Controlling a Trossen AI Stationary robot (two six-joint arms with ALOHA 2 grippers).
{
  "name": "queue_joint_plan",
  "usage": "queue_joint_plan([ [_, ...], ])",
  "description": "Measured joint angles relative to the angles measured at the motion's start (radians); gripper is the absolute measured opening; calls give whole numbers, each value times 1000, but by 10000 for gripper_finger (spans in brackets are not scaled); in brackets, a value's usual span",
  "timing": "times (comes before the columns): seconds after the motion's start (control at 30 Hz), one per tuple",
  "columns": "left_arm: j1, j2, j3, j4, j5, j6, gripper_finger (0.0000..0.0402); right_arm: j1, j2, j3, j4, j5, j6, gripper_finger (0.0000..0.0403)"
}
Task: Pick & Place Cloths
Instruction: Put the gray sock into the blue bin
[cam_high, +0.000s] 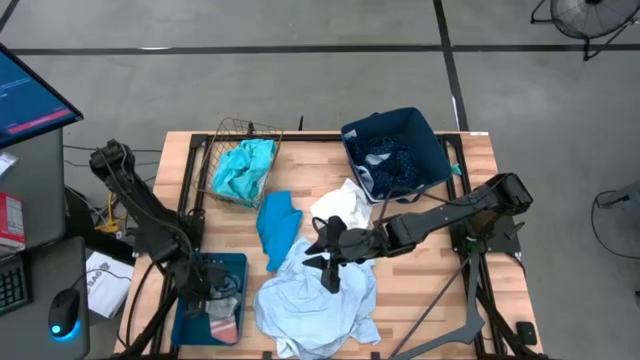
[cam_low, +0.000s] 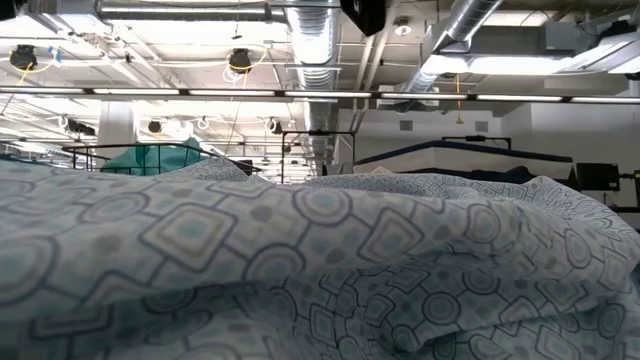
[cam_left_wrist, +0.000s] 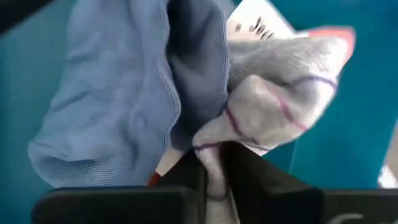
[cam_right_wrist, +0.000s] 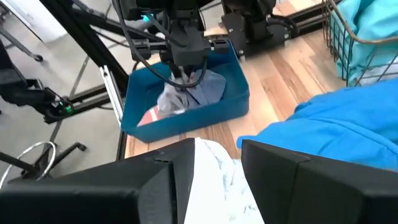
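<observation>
My left gripper (cam_high: 207, 288) hangs over the teal tray (cam_high: 236, 262) at the table's near left and is shut on a small grey sock (cam_left_wrist: 280, 81) with thin pink stripes. A blue-grey cloth (cam_left_wrist: 118, 106) lies beside it in the tray, with a coral piece (cam_right_wrist: 147, 117) at the heap's edge. My right gripper (cam_high: 328, 262) is open above the pale blue-grey patterned cloth (cam_high: 315, 300), which lies spread on the table's near middle; in the right wrist view a fold of it (cam_right_wrist: 214, 177) shows between the two fingers. That cloth also fills the low view (cam_low: 320, 260). My left gripper pinches the grey sock between its two fingers by a bunched fold (cam_left_wrist: 214, 149) at one end. The fingers (cam_right_wrist: 181, 70) come from above, pointing down. The sock's held part is drawn up, and the rest sits on the heap in the tray.
A wire basket (cam_high: 232, 135) at the far left middle holds a turquoise cloth (cam_high: 243, 168). The navy bin (cam_high: 430, 140) at far right holds a navy dotted cloth (cam_high: 393, 160). A bright blue cloth (cam_high: 277, 228) and a white one (cam_high: 345, 205) lie mid-table. Bare wood shows at the right.
</observation>
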Motion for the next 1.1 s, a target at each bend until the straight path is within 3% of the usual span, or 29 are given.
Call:
queue_joint_plan([
  [0.2, 0, 23, 0, 3, 69, 77, 120, 9, 0, 0, -43, 1, -2, 151],
  [0.47, 0, 21, 0, 4, 109, 118, 243, 22, 0, 0, -214, 3, 19, 233],
  [0.6, 14, 20, 0, 3, 212, 91, 288, 31, 0, 0, -295, 4, 20, 256],
  [0.77, 37, -9, 0, 3, 316, 48, 308, 36, 0, -3, -408, 4, 20, 260],
  [1.1, 80, -215, 0, 9, 301, -33, 305, 22, 0, -177, -290, 11, 77, 260],
])
